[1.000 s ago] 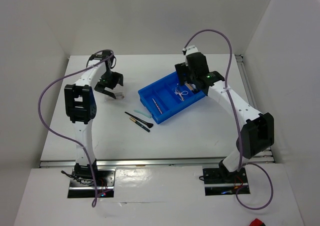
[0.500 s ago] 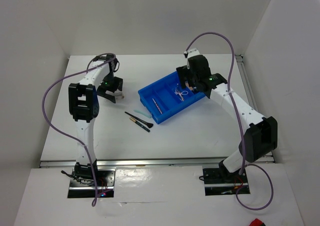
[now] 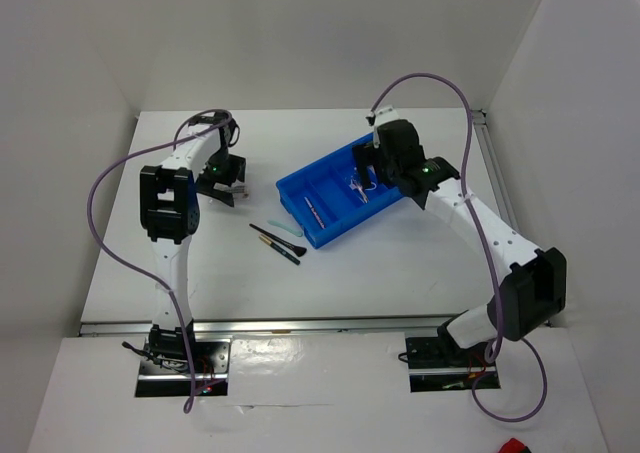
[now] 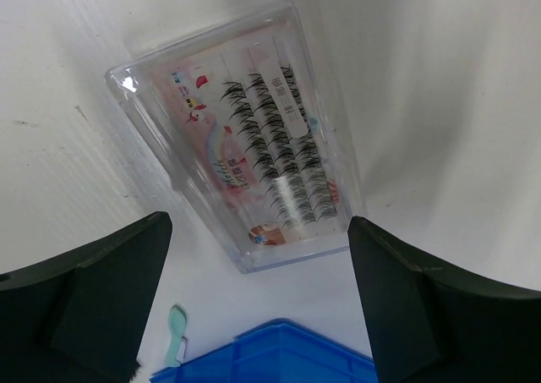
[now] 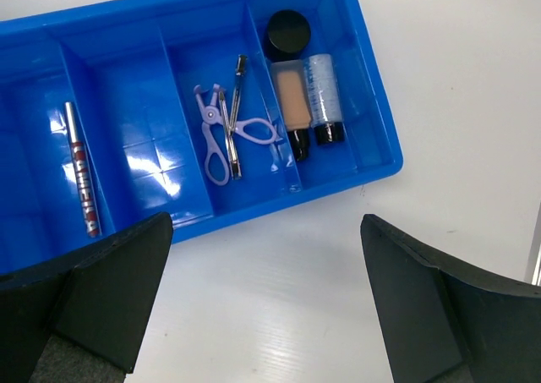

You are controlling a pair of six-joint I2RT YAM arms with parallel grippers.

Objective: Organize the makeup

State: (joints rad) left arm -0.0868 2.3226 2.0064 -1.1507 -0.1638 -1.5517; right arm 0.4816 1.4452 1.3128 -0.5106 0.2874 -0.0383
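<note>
I am working over the white counter [image 3: 380,273], with the blue tray [image 5: 378,104] sitting right of centre in the top view. My right fingers [image 3: 366,169] are hovering above that tray, spread as wide as they go and holding nothing.

The piece I am judging to be next is the clear lash case [image 4: 245,138], lying flat on the counter to the left of the tray and outside it. My left fingers [image 3: 224,183] are hanging right over it, also fully spread and empty, so that arm is plainly the nearer one. In the left wrist view the case is filling the centre, its long axis running from upper left down to lower right. Its lower end is showing between my two fingertips. I am expecting to drop straight down and close across its narrow width.

Two brushes [image 3: 275,241] and a mint stick [image 3: 288,230] are lying on the counter by the tray's lower corner. Inside the tray, a lilac curler [image 5: 221,134] is resting mid-frame and a pink stick [image 5: 80,167] at the left. A beige tube [image 5: 292,100], a clear bottle [image 5: 321,91] and a black round jar [image 5: 287,32] are sharing the upper right compartment.
</note>
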